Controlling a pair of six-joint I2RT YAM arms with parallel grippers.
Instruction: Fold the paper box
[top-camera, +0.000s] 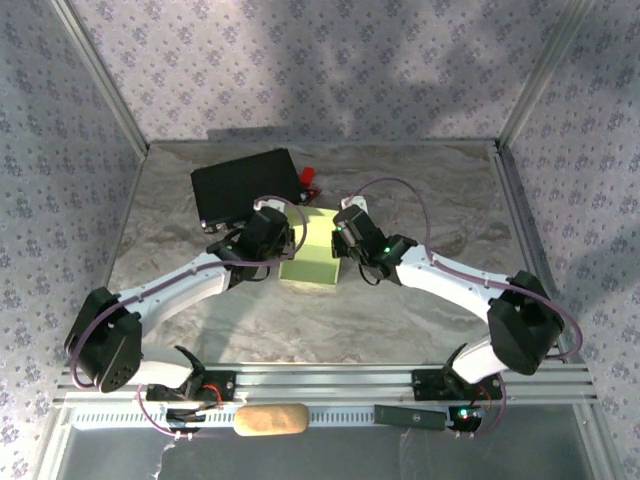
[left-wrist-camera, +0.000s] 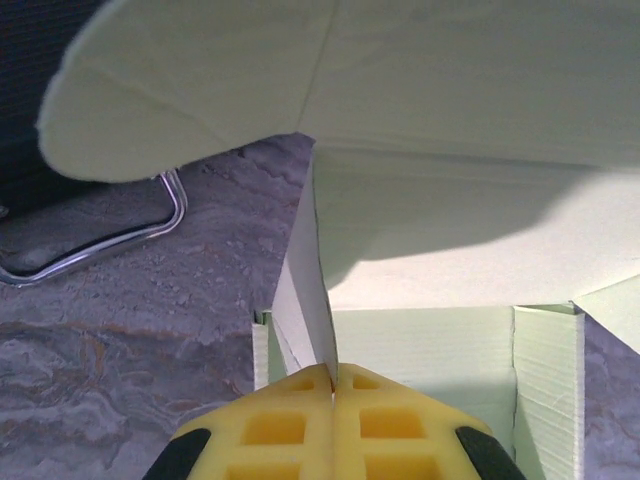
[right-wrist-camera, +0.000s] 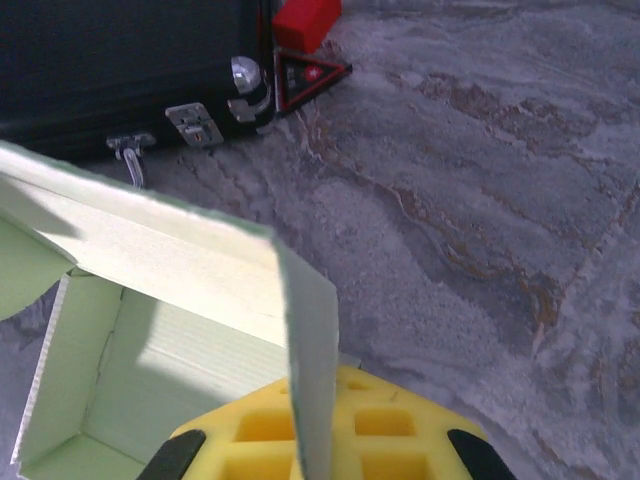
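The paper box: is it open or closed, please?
Open: the box shows its inside, lid raised; the left gripper and right gripper pinch side flaps.

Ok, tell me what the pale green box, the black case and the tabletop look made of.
The pale green paper box: thin card, matte; fine ribbing on its inner walls and sharp creases suggest light corrugated board. The black rectangular case: matte dark shell, plastic or covered board, unclear; shiny metal latches and handle. The tabletop: grey-brown veined, stone-look surface, possibly a printed laminate.
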